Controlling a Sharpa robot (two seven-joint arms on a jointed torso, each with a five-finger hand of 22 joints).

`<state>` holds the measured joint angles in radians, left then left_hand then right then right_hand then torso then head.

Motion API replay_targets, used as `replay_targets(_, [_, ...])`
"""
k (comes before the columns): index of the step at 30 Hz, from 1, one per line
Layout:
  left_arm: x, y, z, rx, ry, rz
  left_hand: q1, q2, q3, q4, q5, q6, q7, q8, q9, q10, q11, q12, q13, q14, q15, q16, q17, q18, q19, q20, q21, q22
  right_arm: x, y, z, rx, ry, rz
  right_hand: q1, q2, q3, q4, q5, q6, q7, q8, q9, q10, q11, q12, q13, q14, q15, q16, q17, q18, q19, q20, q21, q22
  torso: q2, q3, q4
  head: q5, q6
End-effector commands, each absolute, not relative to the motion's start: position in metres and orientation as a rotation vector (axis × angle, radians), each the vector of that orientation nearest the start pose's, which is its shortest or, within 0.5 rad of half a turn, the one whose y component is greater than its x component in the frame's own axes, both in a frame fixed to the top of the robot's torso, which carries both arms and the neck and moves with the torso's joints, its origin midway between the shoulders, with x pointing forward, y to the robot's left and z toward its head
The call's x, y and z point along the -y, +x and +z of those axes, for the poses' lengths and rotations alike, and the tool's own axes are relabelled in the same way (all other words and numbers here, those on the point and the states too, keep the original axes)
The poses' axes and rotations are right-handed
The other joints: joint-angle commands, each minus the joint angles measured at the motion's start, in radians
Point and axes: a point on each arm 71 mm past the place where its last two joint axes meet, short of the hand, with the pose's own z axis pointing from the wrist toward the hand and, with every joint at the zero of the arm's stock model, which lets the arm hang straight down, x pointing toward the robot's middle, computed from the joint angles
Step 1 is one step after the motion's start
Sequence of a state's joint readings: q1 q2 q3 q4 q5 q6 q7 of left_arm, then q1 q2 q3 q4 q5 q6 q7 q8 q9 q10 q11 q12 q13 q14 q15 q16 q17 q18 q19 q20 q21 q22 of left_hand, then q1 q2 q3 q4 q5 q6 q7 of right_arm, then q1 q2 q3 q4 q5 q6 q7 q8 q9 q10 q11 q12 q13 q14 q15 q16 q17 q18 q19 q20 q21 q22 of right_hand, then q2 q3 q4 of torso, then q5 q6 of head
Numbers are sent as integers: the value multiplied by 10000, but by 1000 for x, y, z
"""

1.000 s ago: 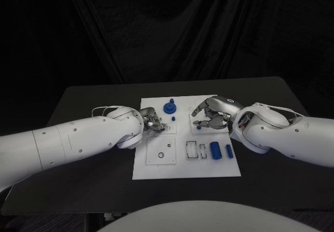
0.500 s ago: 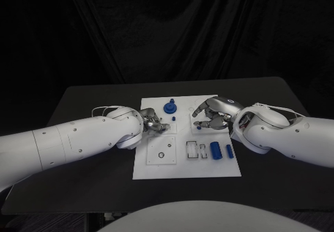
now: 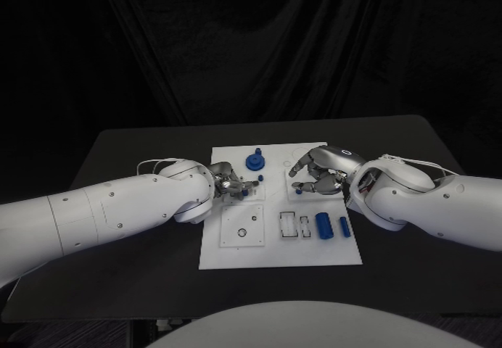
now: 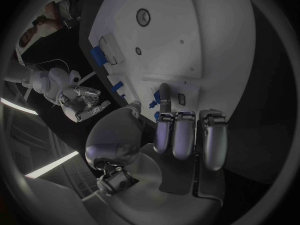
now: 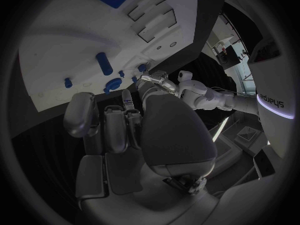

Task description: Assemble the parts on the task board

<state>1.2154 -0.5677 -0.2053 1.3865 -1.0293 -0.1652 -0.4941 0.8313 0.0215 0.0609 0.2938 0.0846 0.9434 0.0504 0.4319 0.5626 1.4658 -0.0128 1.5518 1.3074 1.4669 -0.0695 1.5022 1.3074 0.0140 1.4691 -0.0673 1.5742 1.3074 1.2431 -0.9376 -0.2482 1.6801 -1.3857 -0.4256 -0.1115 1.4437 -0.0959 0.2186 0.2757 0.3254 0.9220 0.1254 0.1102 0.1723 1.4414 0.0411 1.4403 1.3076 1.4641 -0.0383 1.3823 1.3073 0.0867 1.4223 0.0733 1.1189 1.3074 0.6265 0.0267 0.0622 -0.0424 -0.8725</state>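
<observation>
The white flat task board (image 3: 281,246) lies mid-counter, with small blue plastic parts (image 3: 324,225) on it. Both hands hover over its far half — whether the left hand (image 3: 232,185) or right hand (image 3: 319,174) pinches anything, I cannot tell. The parts look light, rigid, slippery — best pinched across their sides.

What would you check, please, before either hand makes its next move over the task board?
1. Task board flat on the table: ok.
2. Left hand over the board's middle: ok; whether it holds a part: cannot tell.
3. Right hand grip on a part: cannot tell.
4. Round blue part lying near the far edge, apart from both hands: ok.
5. Blue parts lying near the right edge, untouched: ok.
</observation>
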Motion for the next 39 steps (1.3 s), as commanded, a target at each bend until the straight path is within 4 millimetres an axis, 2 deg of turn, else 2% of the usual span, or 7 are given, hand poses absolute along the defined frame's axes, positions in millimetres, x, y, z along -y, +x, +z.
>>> replay_targets(1, [-128, 476, -275, -22413, -2160, -4745, 16, 157, -102, -4, 96, -79, 166, -678, 1, 906, 39, -35, 2428, 638, 81, -38, 1029, -140, 1017, 72, -34, 2634, 208, 431, -224, -17677, -1193, 6753, 91, 13, 48, 5, 65, 67, 14, -72, -16, -51, -11, -50, 931, 419, 56, -47, 133, 50, -65, 10, -36, 1344, 1, 1, 0, 45, -2])
replay_targets(12, [-139, 469, -266, -21535, -1779, -4953, 798, 607, -863, -10, 1018, 202, -123, 369, 1231, 1003, -201, 114, 2566, 743, -129, 119, 1358, -140, 1017, -90, -34, 2634, 210, 429, -221, -17473, -1185, 6896, 25, 27, 87, 66, 231, 83, 21, -91, -42, -43, -5, -47, 934, 426, 58, -48, 137, 49, -52, 9, -52, 1344, 2, -1, 0, 227, -2])
replay_targets(21, [-154, 477, -232, -19937, -1599, -5567, 1512, 758, -1413, -22, 1228, 104, -322, 1319, 2390, 1050, -377, 190, 2634, 883, -269, 384, 1941, -140, 1017, -220, -34, 2634, 212, 429, -220, -17333, -1138, 7092, -12, 34, 95, 88, 250, 113, 13, -84, -46, -28, -8, -34, 948, 433, 58, -37, 151, 43, -36, 9, -29, 1352, 1, -1, -3, 293, -2])
replay_targets(27, [-155, 488, -205, -18781, -1008, -6529, 2554, 808, -1404, -51, 1833, -4, -420, 1692, 2912, 1050, -455, 190, 2634, 1019, -325, 649, 2549, -140, 1017, -274, -34, 2634, 213, 428, -219, -17218, -1132, 7194, -4, 51, 115, 83, 269, 131, 7, -79, -48, -20, -14, -27, 955, 438, 55, -29, 162, 40, -28, 7, -17, 1356, -14, 1, -3, 340, -2])
replay_targets(36, [-164, 515, -192, -20251, -1337, -5959, 3172, 841, -1500, -29, 1957, -356, -306, 1336, 2903, 1050, -374, 190, 2634, 1039, -262, 685, 2634, -140, 1017, -286, -34, 2634, 213, 429, -219, -17189, -1141, 7221, 16, 72, 154, 71, 321, 159, -2, -75, -53, -9, -24, -18, 965, 444, 47, -25, 168, 40, -18, 3, -14, 1359, 0, 2, -4, 416, -2])
replay_targets(38, [-166, 520, -196, -20950, -1297, -5405, 3198, 865, -1563, -31, 1813, -465, -224, 1110, 2801, 1050, -298, 190, 2634, 1022, -198, 661, 2574, -140, 1017, -233, -34, 2634, 213, 429, -219, -17193, -1147, 7226, 22, 78, 166, 69, 342, 163, -3, -75, -55, -10, -26, -19, 963, 445, 45, -27, 165, 40, -16, 1, -16, 1360, 3, 3, -5, 413, -2])
replay_targets(39, [-167, 524, -199, -21396, -1258, -5008, 3353, 927, -1532, -44, 1350, -499, -167, 912, 2709, 1050, -248, 190, 2634, 1009, -143, 642, 2530, -140, 1017, -179, -34, 2634, 212, 429, -219, -17167, -1155, 7244, 22, 78, 166, 69, 342, 163, -3, -75, -55, -10, -26, -19, 963, 445, 45, -27, 165, 40, -16, 1, -16, 1360, 7, 0, 1, 401, -2])
